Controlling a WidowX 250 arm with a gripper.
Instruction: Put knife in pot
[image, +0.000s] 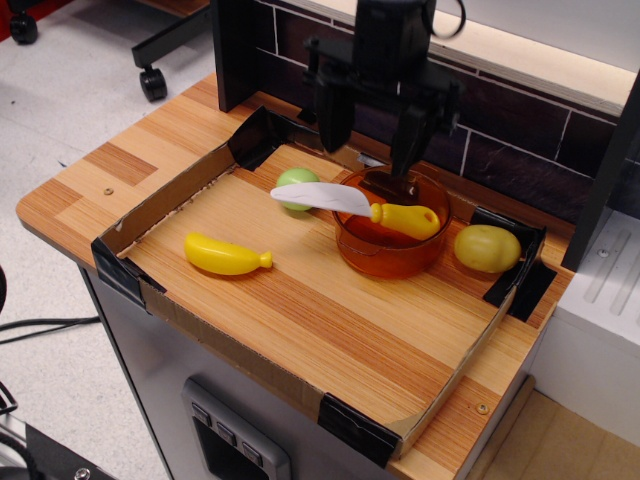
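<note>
Because the knife (355, 203) is longer than the pot (391, 236) is wide, it rests across the rim — yellow handle over the bowl, white blade jutting out toward the green ball (296, 187). Above the pot's far edge the gripper (372, 120) hangs with fingers spread wide, grasping nothing — placement appears made, though the blade overhangs.

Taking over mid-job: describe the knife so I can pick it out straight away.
Look inside the cardboard-edged tray on the wooden counter, toward its back right, for the orange see-through pot. The knife lies across its rim, yellow handle over the pot, white blade pointing left toward the green ball. Unlike the all-yellow banana toy, it has a flat white blade.
</note>
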